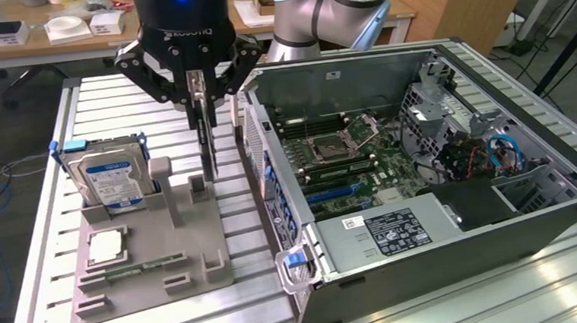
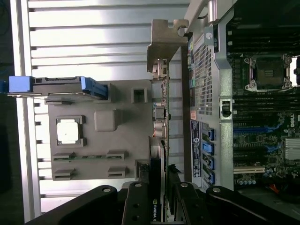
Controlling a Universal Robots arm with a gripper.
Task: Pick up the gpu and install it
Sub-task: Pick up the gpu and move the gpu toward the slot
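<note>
The gpu is a thin dark card seen edge-on, hanging upright from my gripper, whose fingers are shut on its upper edge. Its lower end is just at the small slotted post of the grey holder stand, and I cannot tell whether they touch. In the wrist view the gpu runs away from my gripper, with its silver metal bracket at the far end. It lies between the stand and the open computer case, whose motherboard is exposed.
On the stand a silver hard drive with a blue-white label sits upright. A square processor and a slim green memory stick lie on the stand too. The case wall is close beside the card. The slatted aluminium table carries everything.
</note>
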